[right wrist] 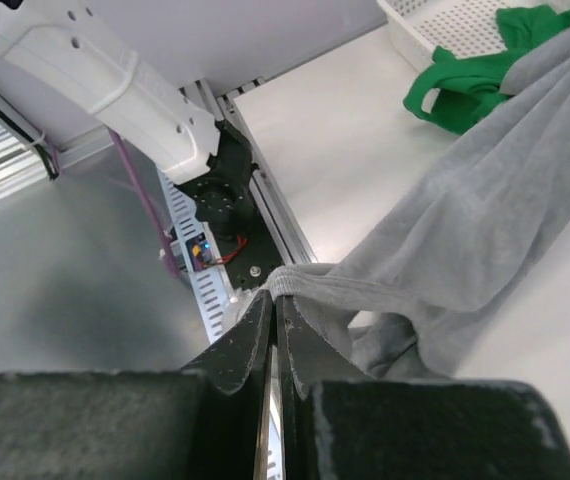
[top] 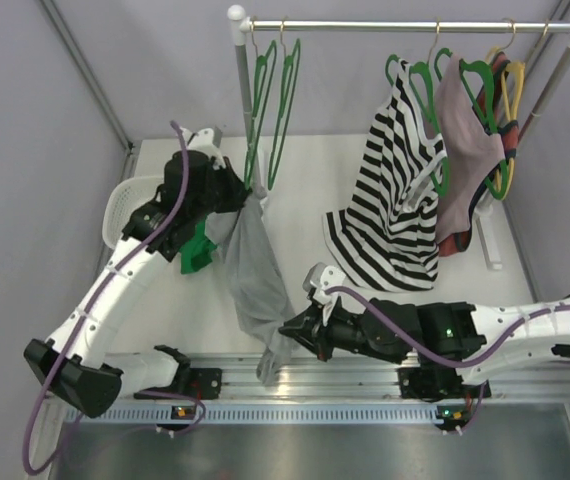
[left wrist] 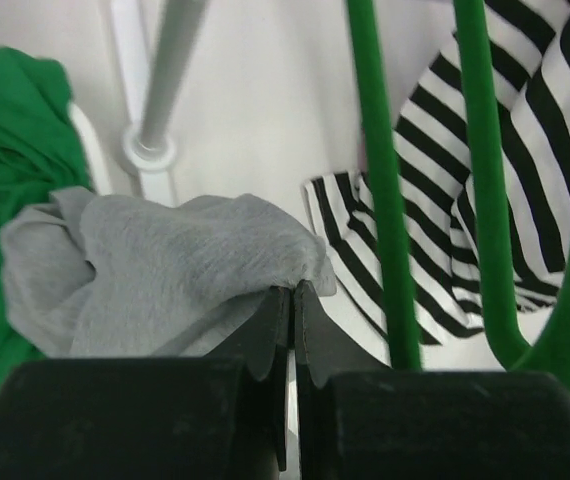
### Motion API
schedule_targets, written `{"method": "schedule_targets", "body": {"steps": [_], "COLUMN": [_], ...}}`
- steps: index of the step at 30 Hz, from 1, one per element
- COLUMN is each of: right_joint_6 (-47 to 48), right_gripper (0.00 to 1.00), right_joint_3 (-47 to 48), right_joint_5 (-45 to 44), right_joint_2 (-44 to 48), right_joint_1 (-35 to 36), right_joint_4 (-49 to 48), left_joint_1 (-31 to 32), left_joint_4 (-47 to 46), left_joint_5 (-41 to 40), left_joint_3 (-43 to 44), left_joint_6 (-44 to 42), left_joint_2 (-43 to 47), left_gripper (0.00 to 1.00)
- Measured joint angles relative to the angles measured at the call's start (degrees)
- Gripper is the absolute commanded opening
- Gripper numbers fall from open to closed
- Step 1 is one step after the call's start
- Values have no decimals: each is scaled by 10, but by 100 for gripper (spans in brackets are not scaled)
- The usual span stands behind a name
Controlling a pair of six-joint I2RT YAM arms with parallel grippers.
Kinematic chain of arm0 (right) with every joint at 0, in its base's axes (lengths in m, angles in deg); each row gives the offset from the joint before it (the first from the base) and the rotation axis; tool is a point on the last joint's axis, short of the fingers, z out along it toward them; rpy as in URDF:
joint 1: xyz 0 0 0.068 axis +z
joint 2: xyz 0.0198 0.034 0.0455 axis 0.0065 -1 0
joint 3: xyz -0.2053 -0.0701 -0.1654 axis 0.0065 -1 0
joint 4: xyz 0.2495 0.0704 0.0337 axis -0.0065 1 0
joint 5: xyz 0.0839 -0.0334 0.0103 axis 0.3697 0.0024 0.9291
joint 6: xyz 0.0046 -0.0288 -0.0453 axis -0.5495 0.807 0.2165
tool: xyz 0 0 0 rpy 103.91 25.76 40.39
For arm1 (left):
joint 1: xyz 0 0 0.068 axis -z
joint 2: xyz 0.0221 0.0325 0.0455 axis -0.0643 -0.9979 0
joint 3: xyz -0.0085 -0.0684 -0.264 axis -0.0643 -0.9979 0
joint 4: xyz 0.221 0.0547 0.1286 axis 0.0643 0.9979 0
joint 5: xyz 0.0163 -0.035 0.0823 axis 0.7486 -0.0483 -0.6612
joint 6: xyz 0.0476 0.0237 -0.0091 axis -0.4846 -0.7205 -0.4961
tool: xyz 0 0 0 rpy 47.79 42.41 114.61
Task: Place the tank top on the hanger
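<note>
The light-grey tank top hangs stretched between my two grippers. My left gripper is shut on its upper end, right beside the lower bars of two green hangers that hang at the left of the rail. In the left wrist view the jaws pinch the grey cloth, with the hanger bars just to the right. My right gripper is shut on a hem of the top's lower end near the table's front edge; the right wrist view shows the hem in the jaws.
A black-and-white striped top and a pinkish garment hang on green hangers at the right of the rail, next to yellow hangers. A white basket with a green garment stands at left. The rail post is beside the left gripper.
</note>
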Motion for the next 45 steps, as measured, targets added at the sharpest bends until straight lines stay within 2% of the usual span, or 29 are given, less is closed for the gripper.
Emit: {"method": "schedule_targets", "body": {"steps": [3, 6, 7, 10, 12, 13, 21, 26, 30, 36, 45], "right_joint_6": [-9, -22, -28, -45, -52, -54, -58, -59, -62, -64, -73], "right_gripper": [0, 0, 0, 0, 0, 0, 0, 0, 0, 0, 0], "right_joint_3": [11, 23, 27, 26, 19, 14, -5, -27, -35, -44, -51], "right_joint_5": [-25, -45, -44, -21, 3, 20, 158, 232, 268, 298, 315], "right_joint_2": [6, 5, 4, 5, 6, 9, 15, 15, 12, 9, 1], "right_joint_1": [0, -9, -19, -87, -142, -169, -355, -437, -456, -463, -467], "right_joint_4": [25, 58, 71, 86, 88, 87, 88, 82, 81, 66, 47], "left_joint_1": [45, 57, 57, 57, 57, 57, 57, 57, 62, 120, 245], "left_joint_4": [-21, -38, -43, -57, -63, -68, -82, -73, -68, -68, -99], "left_joint_5": [-9, -14, -16, -18, -18, -17, -8, 25, 75, 122, 107], "left_joint_3": [-44, -89, -104, -128, -130, -130, -137, -210, -284, -400, -488], "left_joint_6": [10, 23, 27, 34, 35, 35, 23, 25, 40, 78, 138], "left_joint_2": [0, 0, -1, -4, -8, -8, 1, 71, 141, 224, 245], "left_gripper": [1, 11, 23, 44, 49, 56, 54, 49, 45, 45, 45]}}
